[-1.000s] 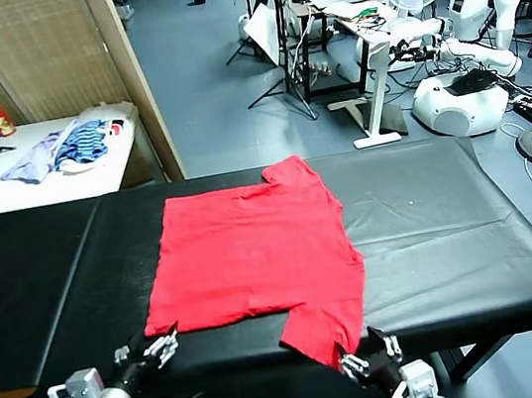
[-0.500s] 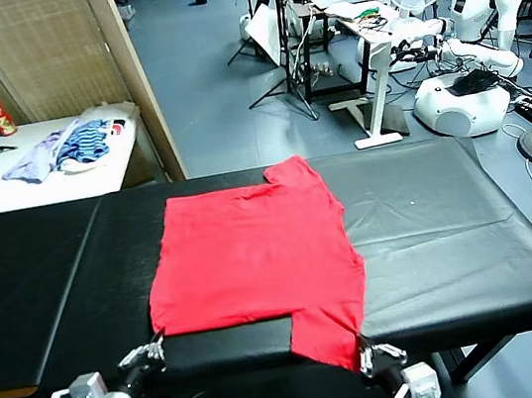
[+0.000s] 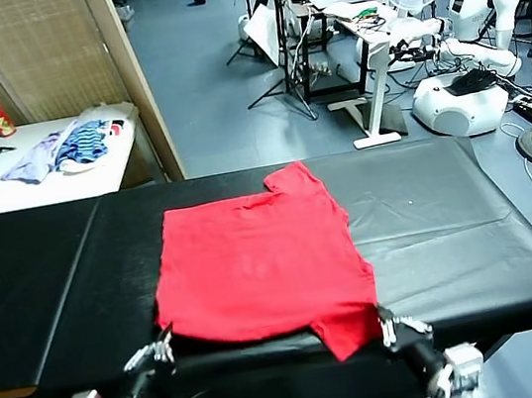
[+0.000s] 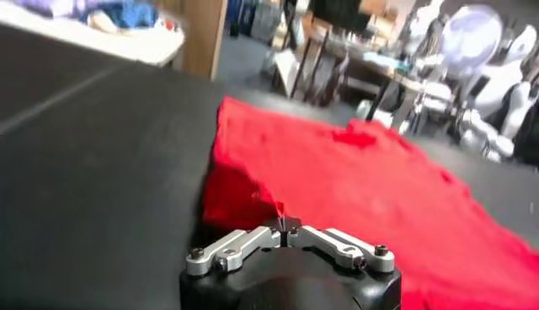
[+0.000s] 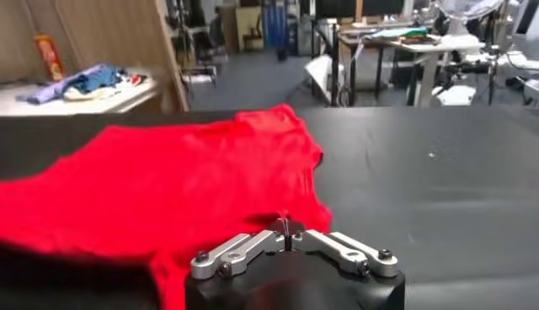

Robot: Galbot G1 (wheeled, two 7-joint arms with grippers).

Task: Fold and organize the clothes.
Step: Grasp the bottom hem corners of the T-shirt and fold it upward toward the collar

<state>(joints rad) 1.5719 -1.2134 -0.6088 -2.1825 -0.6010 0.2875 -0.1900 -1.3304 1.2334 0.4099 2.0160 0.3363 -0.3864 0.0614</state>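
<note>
Partly off the black table's point(image 3: 450, 222) near edge, red T-shirt point(image 3: 255, 261), hem corner pinched in clenched left claw point(image 3: 160, 343) and sleeve edge in right claw point(image 3: 385, 326).

My left gripper point(image 3: 163, 340) has thin silver metal fingers point(image 4: 240, 245) with small round screws in them. They join in a little point at the front. Behind them sits a fat, round black body. Farther back my arm is white and grey, like a smooth tube. My right gripper point(image 3: 387, 325) looks just the same: silver fingers point(image 5: 345, 250) with dark screws, a shiny black body behind, then a white and grey wrist with small silver parts.
</note>
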